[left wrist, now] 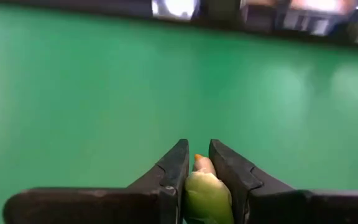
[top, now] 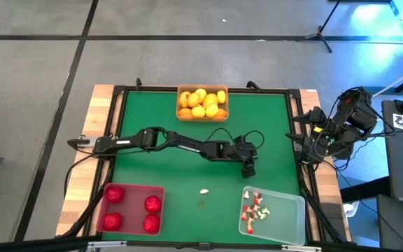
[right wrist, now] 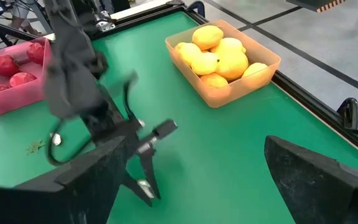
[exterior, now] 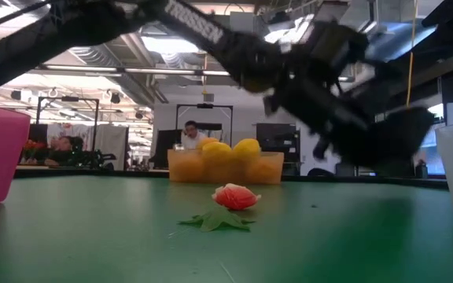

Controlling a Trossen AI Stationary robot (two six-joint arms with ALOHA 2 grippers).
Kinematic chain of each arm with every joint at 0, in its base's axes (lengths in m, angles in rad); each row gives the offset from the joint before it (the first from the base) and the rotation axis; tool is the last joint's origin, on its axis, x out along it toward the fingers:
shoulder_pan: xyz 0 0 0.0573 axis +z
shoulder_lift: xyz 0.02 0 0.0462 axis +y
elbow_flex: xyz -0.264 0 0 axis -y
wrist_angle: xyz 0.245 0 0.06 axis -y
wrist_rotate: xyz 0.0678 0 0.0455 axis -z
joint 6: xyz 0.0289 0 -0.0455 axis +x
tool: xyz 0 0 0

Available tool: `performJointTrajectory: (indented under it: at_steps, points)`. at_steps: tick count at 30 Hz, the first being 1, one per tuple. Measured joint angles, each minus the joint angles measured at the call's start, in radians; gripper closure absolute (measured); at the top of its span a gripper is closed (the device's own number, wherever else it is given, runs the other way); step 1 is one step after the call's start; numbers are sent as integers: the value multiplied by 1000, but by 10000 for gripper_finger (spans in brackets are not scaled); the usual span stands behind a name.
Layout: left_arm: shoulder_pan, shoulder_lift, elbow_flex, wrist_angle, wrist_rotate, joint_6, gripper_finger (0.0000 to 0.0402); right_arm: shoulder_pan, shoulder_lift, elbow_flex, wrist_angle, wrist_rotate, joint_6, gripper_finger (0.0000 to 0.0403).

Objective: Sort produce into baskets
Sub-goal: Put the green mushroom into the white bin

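My left gripper (left wrist: 197, 149) reaches over the green table's right half (top: 248, 170), shut on a small green-and-orange produce piece (left wrist: 205, 186). My right gripper (right wrist: 197, 180) waits open beyond the table's right edge (top: 313, 136). An orange basket (top: 202, 103) of yellow fruits stands at the far edge. A red basket (top: 130, 208) with red fruits is at the near left, and a clear basket (top: 273, 213) with small whitish-and-red bits at the near right. One whitish-red bit (exterior: 234, 196) lies on the mat beside a green leaf (exterior: 217, 221). My left gripper pinches the small piece between its two fingers; its orange tip (left wrist: 200, 163) shows in the narrow gap and its green part lies farther back. The fingers come from the table's left, slanting down. The piece is lifted clear of the mat.
The loose bit (top: 205, 190) and leaf (top: 202, 204) lie between the red and clear baskets. Open green mat stretches around the left gripper. A raised black rim (top: 296, 126) borders the table. People sit in the room beyond the far edge.
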Motion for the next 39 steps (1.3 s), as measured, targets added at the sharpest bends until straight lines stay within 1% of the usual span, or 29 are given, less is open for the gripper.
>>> performJointTrajectory:
  at_steps: [7,10,11,15,17,21,26,31,34,39]
  points:
    - [-10,-118,2,-8,-17,9,343,0,0,0,0,0,0,29]
    - [-35,-153,2,46,-11,-22,343,0,0,0,0,1,0,29]
    - [-44,-160,3,80,8,-35,343,0,0,0,0,1,0,29]
    - [-88,-163,4,224,131,-47,343,0,0,0,0,1,14,29]
    - [-115,-162,4,279,171,-44,343,0,0,0,0,1,26,29]
    - [-172,-163,5,327,182,-28,343,0,0,0,0,0,35,29]
    - [-221,-158,5,348,177,11,343,0,0,0,2,1,42,29]
    - [-239,-139,5,356,174,-70,341,0,0,0,3,2,61,29]
    - [-241,-120,5,393,175,-132,318,0,0,0,6,2,61,29]
    - [-243,-95,5,384,174,-230,241,0,0,0,14,2,61,29]
